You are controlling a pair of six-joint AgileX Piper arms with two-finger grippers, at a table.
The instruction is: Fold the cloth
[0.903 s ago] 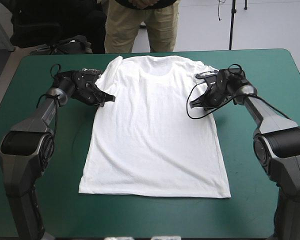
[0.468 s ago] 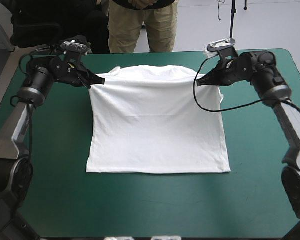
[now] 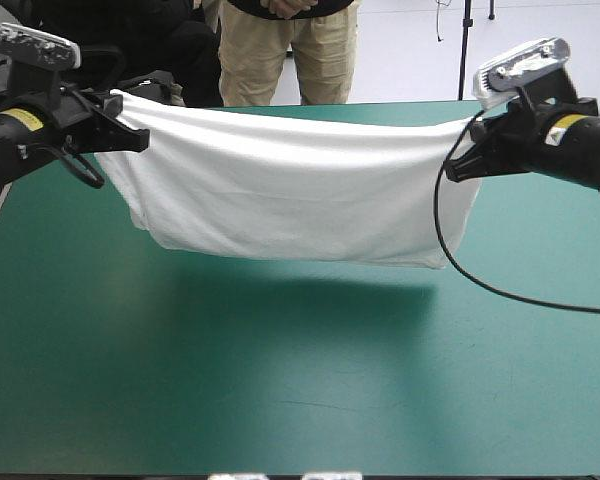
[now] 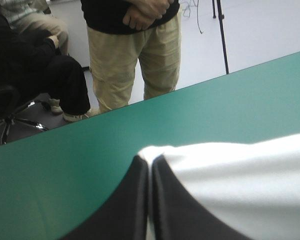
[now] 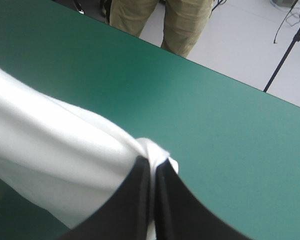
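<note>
T-shirt (image 3: pixel 290 195) hangs between left fingers (image 4: pixel 125 210) and right fingers (image 5: pixel 130 205) — both clamped on it.

Bright, even light falls from above, so the lifted T-shirt (image 3: pixel 290 190) throws one broad, soft-edged shadow on the teal-green cover (image 3: pixel 300 400) just under its hanging edge. The shirt's top fold glows white and its lower part hangs greyer, while in both wrist views the cloth beside the black fingers (image 4: pixel 122 210) burns out to plain white. The pale floor (image 3: pixel 540 50) beyond the far edge glares.
</note>
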